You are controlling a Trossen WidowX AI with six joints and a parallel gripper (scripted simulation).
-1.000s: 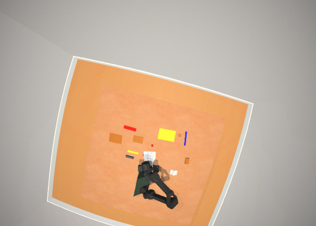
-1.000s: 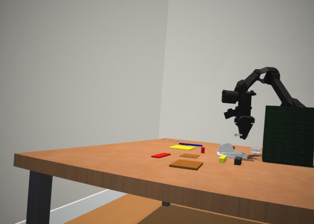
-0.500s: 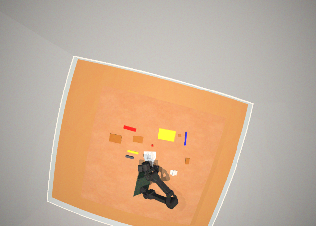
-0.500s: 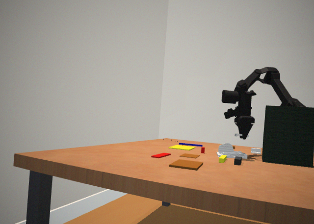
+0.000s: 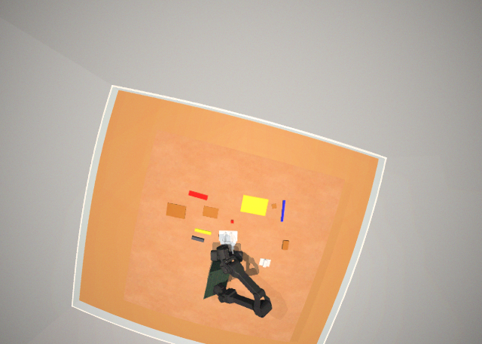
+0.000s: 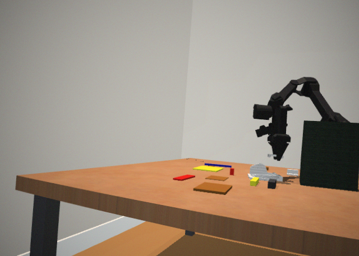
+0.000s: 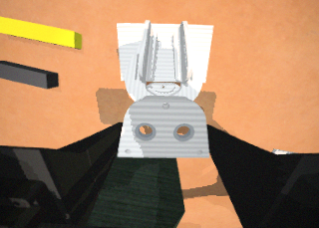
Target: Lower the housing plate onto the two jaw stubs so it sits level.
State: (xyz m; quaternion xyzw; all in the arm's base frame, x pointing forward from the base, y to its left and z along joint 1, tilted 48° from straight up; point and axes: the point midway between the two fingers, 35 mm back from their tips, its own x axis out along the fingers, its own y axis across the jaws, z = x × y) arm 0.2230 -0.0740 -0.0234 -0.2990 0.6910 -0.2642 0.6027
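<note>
The housing plate (image 7: 164,119) (image 6: 271,155) is light grey with a rounded edge and two ringed holes. My gripper (image 7: 163,127) (image 6: 278,159) is shut on it, one finger at each side, and holds it in the air above the table. The white assembly (image 7: 201,54) (image 5: 233,233) (image 6: 258,170) stands on the table beneath and beyond the plate in the wrist view, with two upright parallel walls. The plate hides its near part, and I cannot make out the jaw stubs. A gap shows between plate and assembly in the exterior view.
A yellow bar (image 7: 42,31) (image 5: 202,231) (image 6: 254,181) and a dark grey bar (image 7: 30,75) (image 5: 197,238) (image 6: 271,184) lie left of the assembly. A small white part (image 5: 265,263) (image 6: 292,171) lies to the right. A dark green panel (image 6: 328,154) (image 7: 140,193) stands near the arm.
</note>
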